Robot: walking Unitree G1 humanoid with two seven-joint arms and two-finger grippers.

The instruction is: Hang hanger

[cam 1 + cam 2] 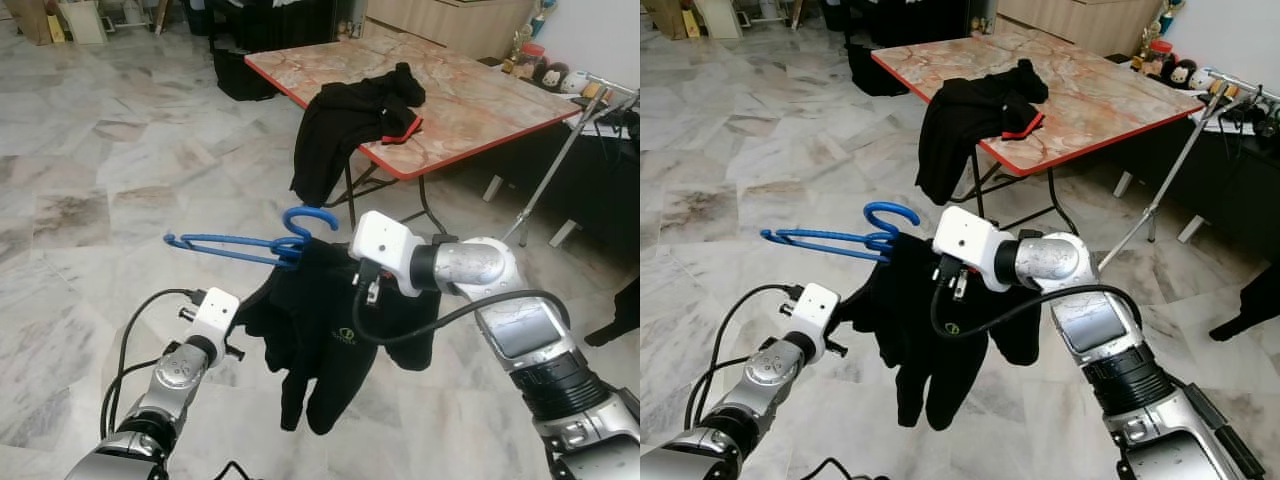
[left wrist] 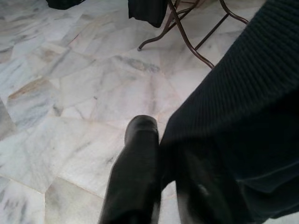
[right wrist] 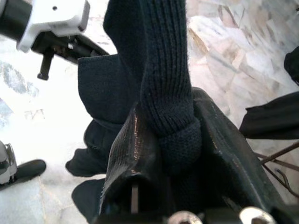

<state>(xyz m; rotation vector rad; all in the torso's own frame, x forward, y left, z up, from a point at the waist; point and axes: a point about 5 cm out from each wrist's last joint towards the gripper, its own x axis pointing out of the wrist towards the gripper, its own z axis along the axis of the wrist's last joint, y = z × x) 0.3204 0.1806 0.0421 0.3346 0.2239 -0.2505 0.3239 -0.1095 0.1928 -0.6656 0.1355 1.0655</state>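
Note:
A blue plastic hanger [image 1: 235, 247] hangs in mid-air over the marble floor, its hook [image 1: 305, 218] pointing up. A black knit sweater [image 1: 320, 340] is draped from it and hangs down between my arms. In the right wrist view my right gripper [image 3: 173, 140] is shut on a rolled knit edge of the sweater near the hook. My left gripper [image 2: 166, 158] comes in from lower left and is shut on the sweater's side edge, with one finger [image 2: 140, 163] in plain sight.
A folding table [image 1: 470, 110] with a red rim stands ahead, and another black garment [image 1: 350, 120] is draped over its near edge. A slanted metal pole [image 1: 560, 165] rises at the right. Dark furniture lines the right wall.

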